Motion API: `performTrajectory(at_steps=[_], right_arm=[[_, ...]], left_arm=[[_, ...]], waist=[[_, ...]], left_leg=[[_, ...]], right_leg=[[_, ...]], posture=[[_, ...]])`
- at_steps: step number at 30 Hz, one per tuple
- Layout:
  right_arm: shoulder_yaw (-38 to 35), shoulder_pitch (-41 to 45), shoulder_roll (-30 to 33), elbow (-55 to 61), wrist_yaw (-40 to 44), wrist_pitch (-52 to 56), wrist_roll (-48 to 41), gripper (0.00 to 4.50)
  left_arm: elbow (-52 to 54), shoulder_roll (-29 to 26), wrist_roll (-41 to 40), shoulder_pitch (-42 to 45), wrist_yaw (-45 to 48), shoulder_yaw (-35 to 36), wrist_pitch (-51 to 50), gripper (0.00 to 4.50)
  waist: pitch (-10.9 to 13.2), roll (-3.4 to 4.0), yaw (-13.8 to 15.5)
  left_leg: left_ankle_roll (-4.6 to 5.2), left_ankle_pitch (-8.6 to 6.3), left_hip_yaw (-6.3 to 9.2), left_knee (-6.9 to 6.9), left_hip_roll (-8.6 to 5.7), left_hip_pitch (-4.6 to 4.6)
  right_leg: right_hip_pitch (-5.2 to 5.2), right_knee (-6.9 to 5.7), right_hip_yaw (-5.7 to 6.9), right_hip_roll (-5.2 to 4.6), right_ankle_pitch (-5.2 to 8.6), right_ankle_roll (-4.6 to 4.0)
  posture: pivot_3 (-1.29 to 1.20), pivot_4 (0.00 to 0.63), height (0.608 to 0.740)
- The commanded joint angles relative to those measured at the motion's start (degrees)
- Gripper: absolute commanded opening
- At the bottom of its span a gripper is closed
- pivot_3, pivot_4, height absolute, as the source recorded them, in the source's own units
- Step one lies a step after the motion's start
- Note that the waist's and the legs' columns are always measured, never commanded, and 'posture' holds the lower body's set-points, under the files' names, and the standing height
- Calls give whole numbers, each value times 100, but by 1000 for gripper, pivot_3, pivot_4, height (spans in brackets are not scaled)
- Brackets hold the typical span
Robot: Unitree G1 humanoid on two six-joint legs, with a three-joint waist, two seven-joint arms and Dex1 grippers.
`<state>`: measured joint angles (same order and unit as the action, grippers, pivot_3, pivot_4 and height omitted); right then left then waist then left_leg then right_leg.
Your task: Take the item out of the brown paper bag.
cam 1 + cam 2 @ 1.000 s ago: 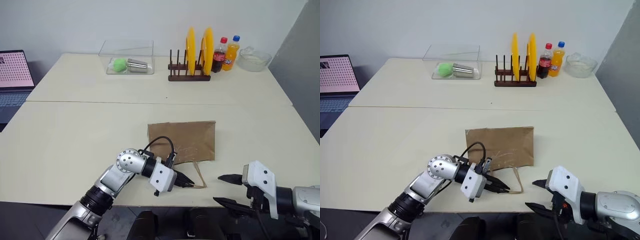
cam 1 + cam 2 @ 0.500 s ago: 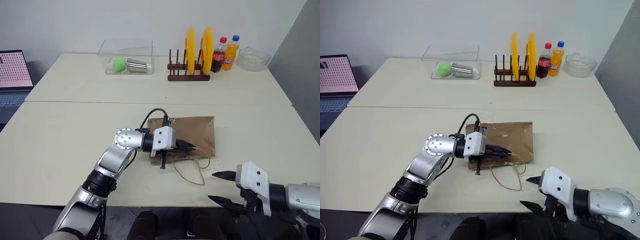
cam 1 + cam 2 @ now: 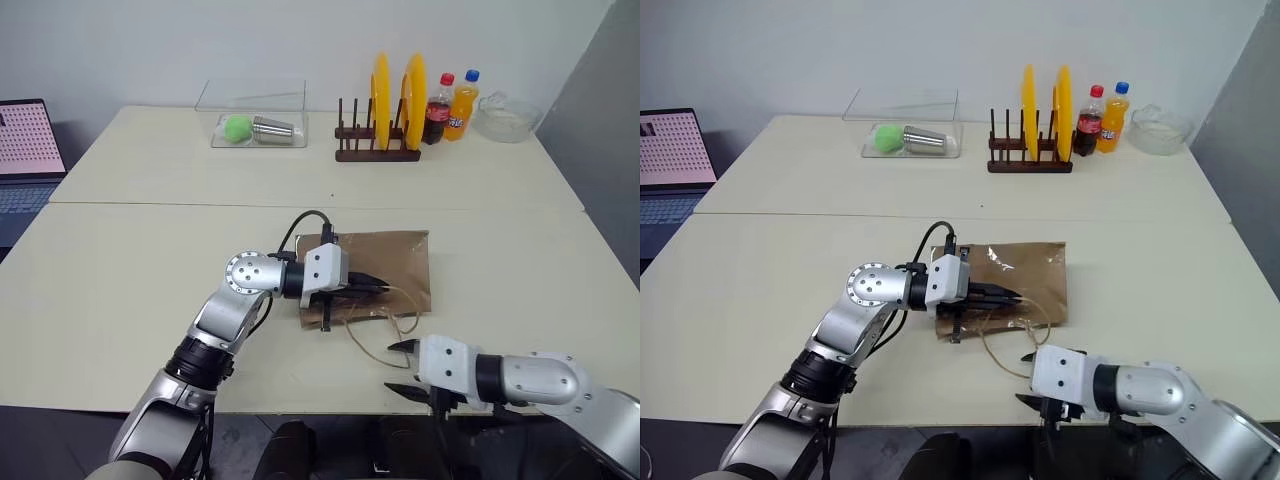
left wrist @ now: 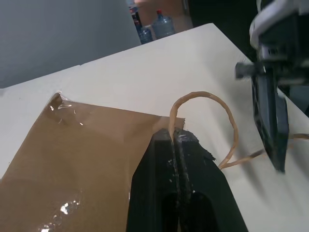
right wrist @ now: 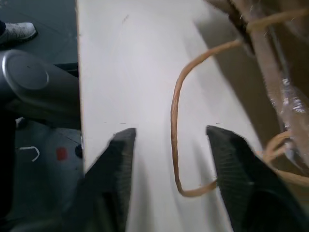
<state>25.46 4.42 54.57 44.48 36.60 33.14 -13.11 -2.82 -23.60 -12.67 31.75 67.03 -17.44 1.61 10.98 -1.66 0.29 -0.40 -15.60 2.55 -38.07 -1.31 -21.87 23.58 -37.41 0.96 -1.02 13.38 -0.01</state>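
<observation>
No lettering can be read anywhere on the table. The red label of the cola bottle [image 3: 437, 112] and the blue label of the orange soda bottle [image 3: 461, 109], far right beside the plate rack [image 3: 377, 152], are too small to make out.

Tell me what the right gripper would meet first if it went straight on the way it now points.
Probably the loose tan handle loop lying on the table: the right gripper has its open fingers either side of it. Past that lies the brown paper bag; depth is uncertain.

A lab-like test room: 2 pale tables [image 3: 150, 290], a laptop [image 3: 25, 160], staged props.
</observation>
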Motion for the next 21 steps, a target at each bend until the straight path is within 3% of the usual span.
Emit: performTrajectory(at_steps=[1,4,16,21], right_arm=[[195,184,-168,-58,143,122,337,913],[342,312,-323,-76,233,311,515,29],[770,547,-636,-459,523,470,1197,29],[806,597,-708,-556,648,349,1391,29]], left_arm=[[196,15,-126,168,-67,212,5,0],[102,25,-145,339,-137,320,-39,0],[-1256,79,-250,2229,-635,1149,-357,0],[-1764,69,-161,2632,-628,1256,-158,0]], waist=[[0,0,0],[0,0,2],[0,0,-19],[0,0,-28]], left_leg=[[0,0,1,0,0,0],[0,0,3,0,0,-1],[0,0,12,-2,-4,-3],[-1,1,12,-3,-5,0]], right_leg=[[0,0,0,0,0,0],[0,0,2,0,0,-1],[-1,0,11,-1,0,-1],[-2,-2,11,-1,-1,-1]], posture=[[0,150,740],[0,150,740],[0,150,740],[0,150,740]])
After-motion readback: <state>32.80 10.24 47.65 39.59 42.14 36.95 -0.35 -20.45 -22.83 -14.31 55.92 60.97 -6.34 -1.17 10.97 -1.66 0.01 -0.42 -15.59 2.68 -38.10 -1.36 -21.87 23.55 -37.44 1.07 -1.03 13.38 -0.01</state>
